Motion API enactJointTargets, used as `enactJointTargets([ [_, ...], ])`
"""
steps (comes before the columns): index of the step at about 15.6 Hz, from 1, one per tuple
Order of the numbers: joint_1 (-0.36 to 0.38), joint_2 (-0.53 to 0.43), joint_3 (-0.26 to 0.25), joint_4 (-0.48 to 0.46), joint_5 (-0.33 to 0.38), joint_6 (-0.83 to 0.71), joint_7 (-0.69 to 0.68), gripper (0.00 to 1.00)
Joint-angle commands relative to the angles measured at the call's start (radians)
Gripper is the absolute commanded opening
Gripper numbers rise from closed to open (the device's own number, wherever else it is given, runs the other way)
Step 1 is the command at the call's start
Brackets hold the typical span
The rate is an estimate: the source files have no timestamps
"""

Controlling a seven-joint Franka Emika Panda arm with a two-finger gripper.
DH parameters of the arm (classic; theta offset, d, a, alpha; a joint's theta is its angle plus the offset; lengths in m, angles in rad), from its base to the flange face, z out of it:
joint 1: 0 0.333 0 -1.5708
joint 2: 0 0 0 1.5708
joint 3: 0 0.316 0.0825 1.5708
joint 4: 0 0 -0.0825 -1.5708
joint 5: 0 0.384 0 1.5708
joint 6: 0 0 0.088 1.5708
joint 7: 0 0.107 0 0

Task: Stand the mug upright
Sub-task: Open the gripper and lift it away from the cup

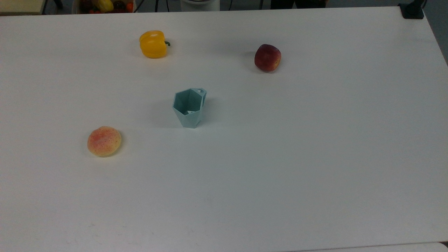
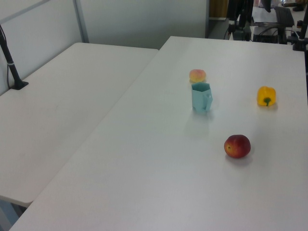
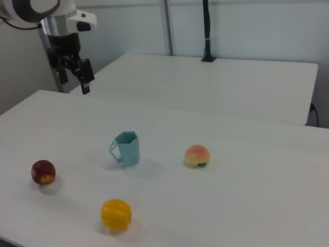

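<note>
One mug (image 1: 189, 107) stands upright on the white desk (image 1: 315, 157), open mouth up and narrower base down, with nothing touching it. In the top view it sits a little left of the desk's middle, its small handle at the far rim; in the right view (image 3: 126, 148) the handle points toward the right view's left, and in the left view (image 2: 201, 97) toward the left view's right.

Three pieces of fruit and vegetable lie around it, all well apart from it and from each other. There is one yellow bell pepper (image 1: 153, 44) (green stem turned to the top view's right) near the far edge, one dark red apple (image 1: 267, 58) to the top view's upper right of the mug, and one orange-pink peach (image 1: 104, 141) to its lower left. In the left view the peach (image 2: 197, 75) lies just behind the mug, the pepper (image 2: 266, 96) off to the left view's right, and the apple (image 2: 237, 146) nearer the camera. In the right view the apple (image 3: 43, 172) is at the right view's left, the pepper (image 3: 115, 214) in front, the peach (image 3: 197, 155) to the right of the mug.

One claw (image 3: 73, 72) hangs high above the desk's far left corner in the right view, well away from the mug, its two dark fingers (image 3: 87, 72) spread apart and holding nothing.

A second white desk (image 2: 57, 106) stands alongside, with a black post (image 3: 206, 31) at its edge.
</note>
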Motion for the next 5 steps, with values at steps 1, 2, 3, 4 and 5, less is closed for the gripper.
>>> enactJointTargets([
  [1,-0.02,-0.017,0.001,-0.047,-0.015,0.064,-0.167,1.0],
  [2,-0.015,-0.013,0.001,-0.053,-0.016,0.1,-0.164,1.0],
  [3,-0.015,-0.013,0.001,-0.063,-0.018,0.129,-0.164,1.0],
  [4,-0.015,-0.013,0.0,-0.066,-0.018,0.137,-0.166,1.0],
  [5,-0.015,-0.013,0.0,-0.066,-0.019,0.139,-0.167,1.0],
])
